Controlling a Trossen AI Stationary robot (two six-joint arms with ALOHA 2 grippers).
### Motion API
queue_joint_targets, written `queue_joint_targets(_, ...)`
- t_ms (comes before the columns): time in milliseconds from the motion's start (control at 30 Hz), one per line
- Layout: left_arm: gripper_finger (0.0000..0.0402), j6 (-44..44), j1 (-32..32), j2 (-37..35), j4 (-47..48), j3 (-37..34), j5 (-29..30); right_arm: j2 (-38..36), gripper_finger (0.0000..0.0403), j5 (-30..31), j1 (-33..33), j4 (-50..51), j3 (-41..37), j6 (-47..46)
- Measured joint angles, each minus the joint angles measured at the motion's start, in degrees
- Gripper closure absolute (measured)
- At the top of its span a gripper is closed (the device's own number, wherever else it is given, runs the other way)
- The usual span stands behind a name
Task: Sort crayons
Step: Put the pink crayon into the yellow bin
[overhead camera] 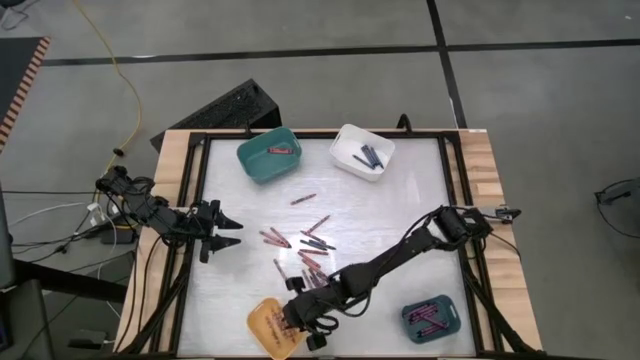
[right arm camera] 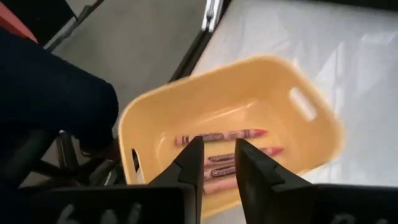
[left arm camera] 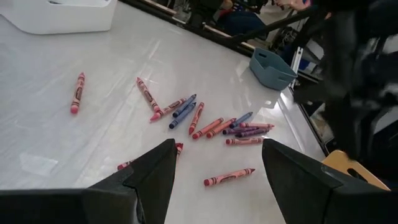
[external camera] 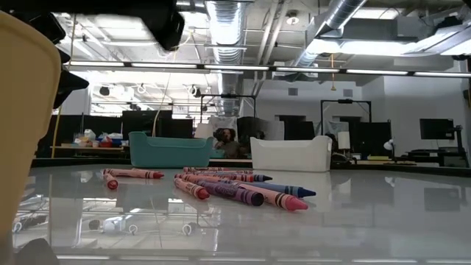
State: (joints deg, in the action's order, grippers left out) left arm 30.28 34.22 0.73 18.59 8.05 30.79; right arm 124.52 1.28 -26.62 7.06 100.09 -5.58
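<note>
Several red, pink and purple crayons (overhead camera: 305, 245) lie loose on the white table's middle, also visible in the low view (external camera: 235, 188) and the left wrist view (left arm camera: 211, 124). My right gripper (right arm camera: 219, 144) hovers above the yellow bin (right arm camera: 155, 102) at the near edge. Its fingers stand a little apart with nothing between them. A few red and pink crayons (right arm camera: 221, 135) lie flat on the bin's floor under it. In the high view the right gripper (overhead camera: 300, 320) sits over the yellow bin (overhead camera: 262, 322). My left gripper (overhead camera: 228, 233) waits open at the table's left side.
A teal bin (overhead camera: 268, 160) with a red crayon and a white bin (overhead camera: 362, 152) with blue crayons stand at the far edge. A blue-grey bin (overhead camera: 432, 318) with magenta crayons sits at the near right. One crayon (overhead camera: 303, 199) lies apart toward the far side.
</note>
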Motion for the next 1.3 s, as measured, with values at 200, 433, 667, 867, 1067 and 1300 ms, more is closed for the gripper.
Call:
queue_joint_targets(200,0.0174,-0.02,-0.01,0.0,0.0,0.0,0.0,-6.14,0.0316,2.01,5.04,10.89,0.13,6.03)
queue_joint_targets(433,0.0174,-0.53,0.0,0.0,0.08,0.0,0.0,-10.35,0.0316,3.02,15.87,21.32,0.15,10.07)
queue_joint_targets(667,0.0174,-1.69,0.0,0.02,0.51,0.0,0.03,-8.9,0.0316,2.91,25.91,29.27,-0.25,17.31)
queue_joint_targets(867,0.0174,-1.97,-0.02,0.0,0.93,0.0,0.04,-8.86,0.0316,1.86,32.08,29.46,-1.62,21.98)
queue_joint_targets(1067,0.0174,-2.01,-0.02,0.0,1.25,0.0,0.09,-8.94,0.0316,-1.4,34.9,27.45,-3.83,25.35)
queue_joint_targets(1300,0.0174,-2.19,0.0,0.0,1.27,0.0,0.31,-8.9,0.0316,-1.42,35.8,23.83,-7.61,27.86)
